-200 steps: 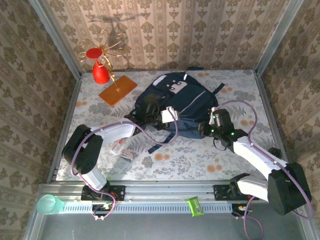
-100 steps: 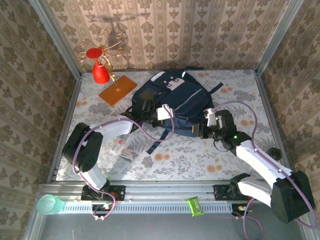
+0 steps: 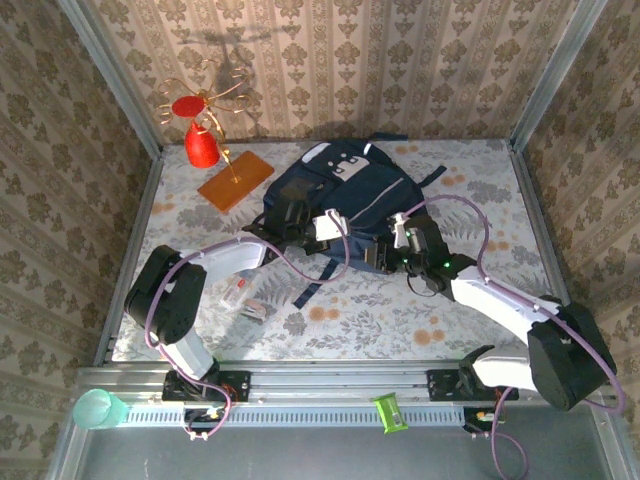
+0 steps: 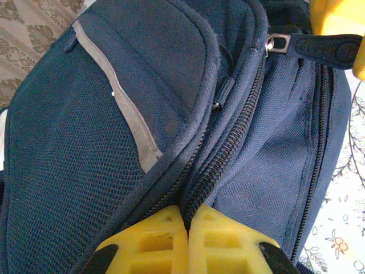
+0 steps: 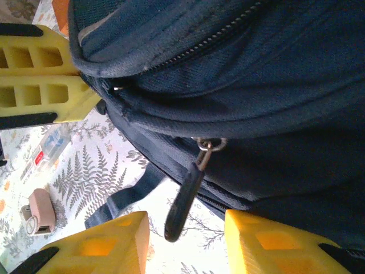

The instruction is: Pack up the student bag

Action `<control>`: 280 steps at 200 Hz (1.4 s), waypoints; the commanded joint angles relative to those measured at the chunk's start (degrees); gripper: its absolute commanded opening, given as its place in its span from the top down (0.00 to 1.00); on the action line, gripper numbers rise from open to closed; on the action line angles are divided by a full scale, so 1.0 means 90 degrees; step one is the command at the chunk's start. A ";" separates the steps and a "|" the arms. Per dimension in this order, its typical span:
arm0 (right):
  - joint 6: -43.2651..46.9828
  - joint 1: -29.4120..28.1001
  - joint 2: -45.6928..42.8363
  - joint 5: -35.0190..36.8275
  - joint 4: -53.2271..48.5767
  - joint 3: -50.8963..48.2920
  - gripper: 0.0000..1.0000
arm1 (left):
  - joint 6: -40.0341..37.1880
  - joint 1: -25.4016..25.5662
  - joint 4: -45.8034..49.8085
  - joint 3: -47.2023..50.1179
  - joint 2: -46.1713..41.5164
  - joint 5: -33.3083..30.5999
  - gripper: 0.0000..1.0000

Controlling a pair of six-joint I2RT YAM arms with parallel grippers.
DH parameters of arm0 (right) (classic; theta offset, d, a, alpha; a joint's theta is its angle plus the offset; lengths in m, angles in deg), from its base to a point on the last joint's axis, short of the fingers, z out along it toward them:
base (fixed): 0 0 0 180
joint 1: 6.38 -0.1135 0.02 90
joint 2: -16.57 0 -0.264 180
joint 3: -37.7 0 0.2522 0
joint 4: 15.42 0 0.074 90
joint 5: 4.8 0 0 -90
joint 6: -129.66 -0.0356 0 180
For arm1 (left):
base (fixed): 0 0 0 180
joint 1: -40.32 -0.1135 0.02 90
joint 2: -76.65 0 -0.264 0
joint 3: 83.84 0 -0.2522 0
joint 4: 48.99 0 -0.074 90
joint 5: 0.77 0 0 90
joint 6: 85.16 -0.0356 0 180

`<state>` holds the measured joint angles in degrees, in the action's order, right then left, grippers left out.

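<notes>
A flower-patterned desk stood inside damask-papered walls, with a red cone ornament on an orange board at the back left. The left arm reached low across the cloth from the near edge. Its left pincer was clenched on a fold of the student bag at a zip seam. The dark navy bag lay flat at the middle back of the desk, a grey strip crossing its front pocket. The right arm stretched in from the right. Its right pincer stood released at the bag's near edge, its jaws apart on either side of a dangling zip pull.
</notes>
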<state>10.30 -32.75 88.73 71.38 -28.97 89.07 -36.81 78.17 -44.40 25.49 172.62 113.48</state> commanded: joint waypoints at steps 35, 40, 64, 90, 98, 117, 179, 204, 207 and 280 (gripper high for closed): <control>-0.0485 -0.0058 0.0343 0.0350 0.0387 0.0379 0.58 | 0.0143 0.0061 -0.0019 -0.0114 0.0004 0.0089 1.00; -0.0530 -0.0058 0.0371 0.0395 0.0376 0.0395 0.57 | 0.0141 0.0059 -0.0024 -0.0111 0.0010 0.0081 1.00; -0.0715 -0.0059 0.0511 0.0542 0.0372 0.0487 0.58 | 0.0138 0.0069 -0.0009 -0.0123 0.0029 0.0061 1.00; -0.0857 -0.0058 0.0596 0.0723 0.0291 0.0555 0.70 | 0.0137 0.0066 -0.0002 -0.0123 0.0025 0.0031 1.00; -0.0872 -0.0060 0.0618 0.0767 0.0254 0.0569 0.76 | 0.0135 0.0067 0.0002 -0.0131 0.0026 0.0021 1.00; -0.0888 -0.0059 0.0602 0.0938 0.0151 0.0534 0.89 | 0.0127 0.0060 0.0009 -0.0129 0.0012 0.0000 1.00; -0.0292 0.0174 -0.0003 0.1887 -0.1067 0.0216 1.00 | -0.0116 -0.0069 0.0129 -0.0117 -0.0017 -0.0137 1.00; -0.0077 0.0590 -0.0230 0.2070 -0.1586 0.0143 1.00 | -0.0345 -0.0123 0.0175 -0.0102 -0.0017 -0.0240 1.00; -0.0059 0.0633 -0.0252 0.2096 -0.1627 0.0155 1.00 | -0.0374 -0.0132 0.0174 -0.0098 -0.0009 -0.0250 1.00; 0.0704 0.0778 -0.0397 0.2072 -0.2000 0.0514 1.00 | -0.0812 -0.0172 0.0432 -0.0239 0.0164 -0.0563 1.00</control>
<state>13.20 -27.52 87.05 84.80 -40.41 93.11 -42.12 78.93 -43.13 24.55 173.36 113.68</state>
